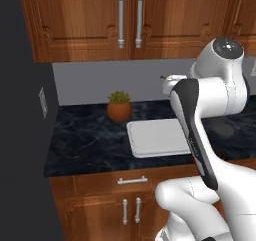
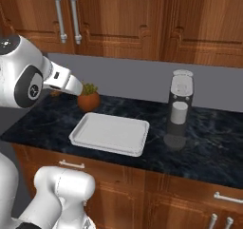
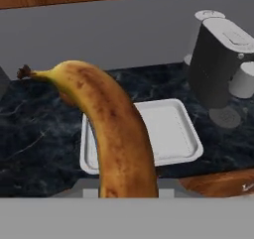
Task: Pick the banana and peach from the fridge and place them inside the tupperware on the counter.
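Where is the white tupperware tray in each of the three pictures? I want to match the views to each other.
Left base view: the tupperware lies centre-right on the counter, its right end behind the arm.
Right base view: the tupperware is centre-left, whole.
Hand view: the tupperware is in the centre, partly behind the banana.
Shared landmark: the potted plant, beside the tray in both base views.

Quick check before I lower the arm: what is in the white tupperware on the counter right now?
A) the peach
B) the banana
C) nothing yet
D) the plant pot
C: the tupperware lies bare on the counter in both base views, while the banana rises close in front of the hand camera, above the tray, and the plant pot stands behind it.
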